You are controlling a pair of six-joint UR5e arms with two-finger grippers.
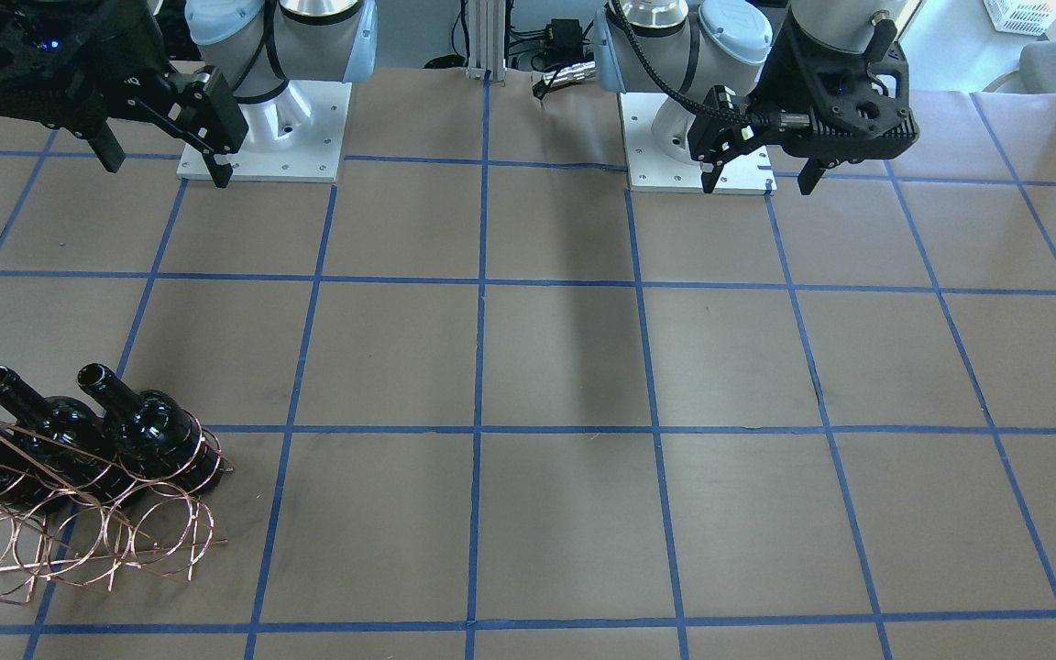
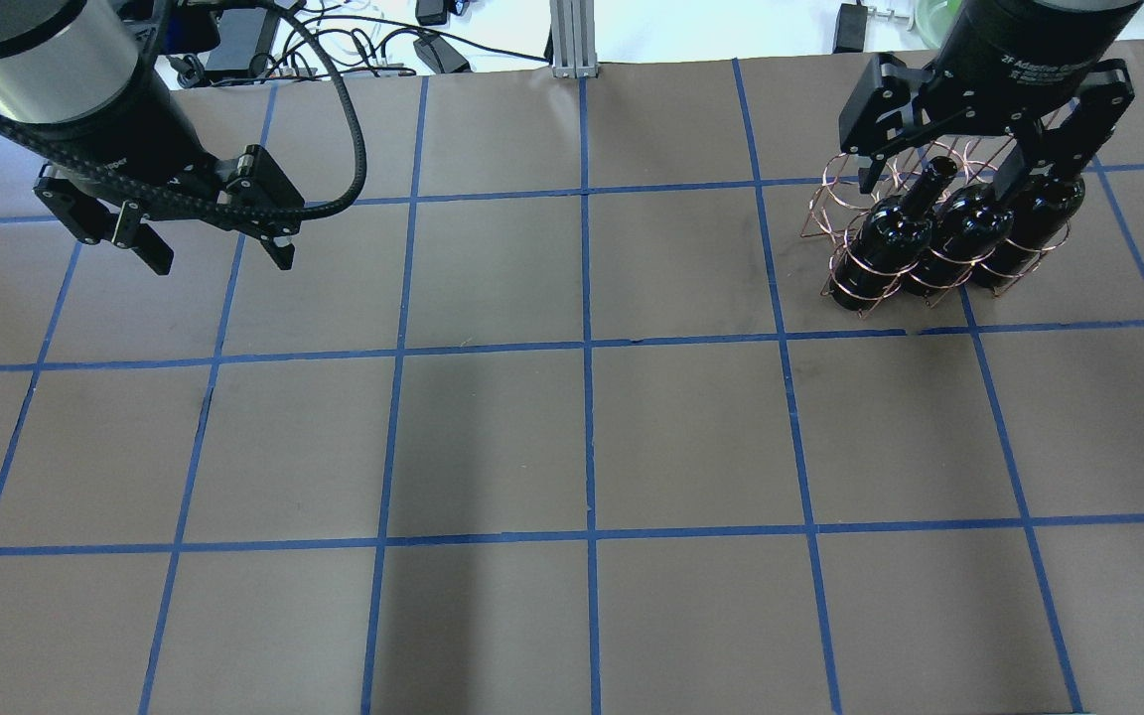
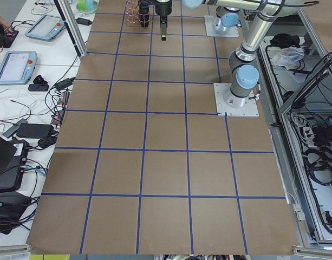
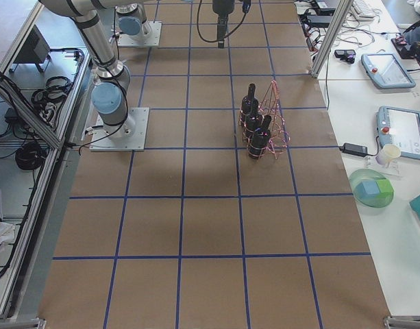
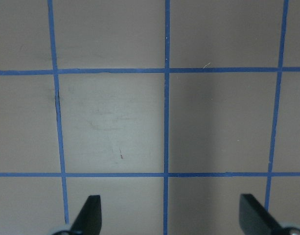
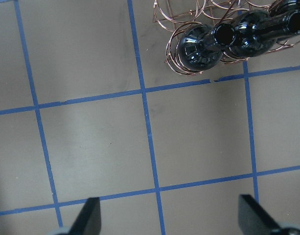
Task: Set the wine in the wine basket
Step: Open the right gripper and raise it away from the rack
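Observation:
Three glossy black wine bottles (image 2: 885, 248) (image 2: 964, 233) (image 2: 1039, 220) stand side by side in the hoops of the copper wire wine basket (image 2: 835, 204) at the table's far right. They also show in the front view (image 1: 138, 423), with the basket (image 1: 88, 541), and in the right wrist view (image 6: 198, 46). My right gripper (image 2: 949, 169) hangs open and empty above the table, apart from the bottles and on the robot's side of the basket; it shows too in the front view (image 1: 164, 160). My left gripper (image 2: 219, 253) is open and empty high over bare table on the left.
The brown table (image 2: 582, 447) carries a grid of blue tape lines. The arm bases (image 1: 262, 137) (image 1: 698, 156) stand on white plates at the robot's edge. Cables and boxes (image 2: 413, 45) lie beyond the far edge.

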